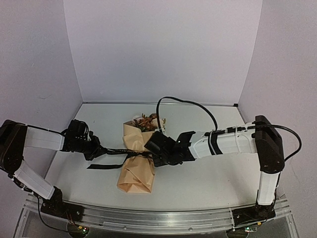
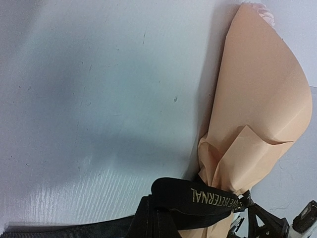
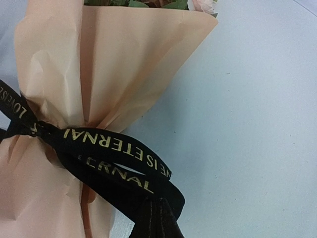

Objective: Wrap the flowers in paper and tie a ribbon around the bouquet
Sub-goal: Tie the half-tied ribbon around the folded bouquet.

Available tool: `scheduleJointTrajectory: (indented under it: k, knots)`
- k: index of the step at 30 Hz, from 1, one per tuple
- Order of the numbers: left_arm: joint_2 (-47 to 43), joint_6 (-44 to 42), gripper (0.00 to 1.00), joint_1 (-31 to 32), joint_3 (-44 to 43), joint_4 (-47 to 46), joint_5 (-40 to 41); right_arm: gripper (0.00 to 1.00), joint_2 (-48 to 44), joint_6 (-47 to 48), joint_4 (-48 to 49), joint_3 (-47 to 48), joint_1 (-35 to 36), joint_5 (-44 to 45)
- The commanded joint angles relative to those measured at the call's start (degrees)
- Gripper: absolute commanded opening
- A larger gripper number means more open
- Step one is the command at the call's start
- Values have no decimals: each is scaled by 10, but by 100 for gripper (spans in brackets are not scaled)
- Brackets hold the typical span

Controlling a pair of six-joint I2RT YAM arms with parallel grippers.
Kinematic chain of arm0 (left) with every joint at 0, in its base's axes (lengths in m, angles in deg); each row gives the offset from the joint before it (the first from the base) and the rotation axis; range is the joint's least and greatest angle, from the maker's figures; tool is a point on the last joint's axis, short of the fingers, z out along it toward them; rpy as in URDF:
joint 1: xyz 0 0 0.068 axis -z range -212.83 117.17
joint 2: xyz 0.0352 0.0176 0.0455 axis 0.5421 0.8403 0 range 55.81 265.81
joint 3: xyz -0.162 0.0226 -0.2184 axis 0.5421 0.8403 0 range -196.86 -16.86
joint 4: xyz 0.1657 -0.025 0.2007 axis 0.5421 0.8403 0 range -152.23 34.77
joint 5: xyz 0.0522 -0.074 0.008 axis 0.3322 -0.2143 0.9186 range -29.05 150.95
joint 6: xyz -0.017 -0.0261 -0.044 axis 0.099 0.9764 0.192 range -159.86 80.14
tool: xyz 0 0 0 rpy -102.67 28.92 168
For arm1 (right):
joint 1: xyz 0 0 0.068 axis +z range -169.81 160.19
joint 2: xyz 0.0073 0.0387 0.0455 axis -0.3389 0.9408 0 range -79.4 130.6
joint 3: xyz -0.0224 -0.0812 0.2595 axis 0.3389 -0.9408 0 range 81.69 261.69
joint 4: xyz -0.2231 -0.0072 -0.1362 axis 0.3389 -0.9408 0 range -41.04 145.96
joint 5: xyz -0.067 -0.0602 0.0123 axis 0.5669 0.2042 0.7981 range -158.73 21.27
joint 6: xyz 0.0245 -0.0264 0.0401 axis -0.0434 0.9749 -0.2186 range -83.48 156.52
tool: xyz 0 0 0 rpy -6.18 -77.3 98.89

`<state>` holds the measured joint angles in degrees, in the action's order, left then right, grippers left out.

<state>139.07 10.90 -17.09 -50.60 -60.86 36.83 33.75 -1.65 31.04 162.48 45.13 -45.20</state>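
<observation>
The bouquet (image 1: 136,158) lies mid-table, its tan paper (image 3: 99,59) cinched at the waist, with the flowers (image 1: 147,120) showing at the far, wider end. The black ribbon (image 1: 116,151) with gold lettering runs round that waist (image 3: 114,148) and is knotted on the cone. My left gripper (image 1: 96,150) is shut on the ribbon (image 2: 198,196) left of the bouquet. My right gripper (image 1: 157,154) is shut on a ribbon loop at the bouquet's right side. A loose ribbon tail (image 1: 101,165) lies on the table in front of the left gripper.
White table (image 1: 208,178) with white walls on three sides. A black cable (image 1: 193,106) arcs over the right arm behind the bouquet. An aluminium rail (image 1: 158,218) runs along the near edge.
</observation>
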Motion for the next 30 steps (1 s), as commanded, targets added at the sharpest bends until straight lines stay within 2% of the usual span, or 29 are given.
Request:
scheduleJointTrajectory:
  k: [1, 30]
  knots:
    - [-13, -6, 0, -23, 0, 15, 28, 0, -39, -54, -40, -28, -20, 20]
    - [-9, -3, 0, -51, 16, 7, 14, 0, -61, -129, -65, -74, -53, 22]
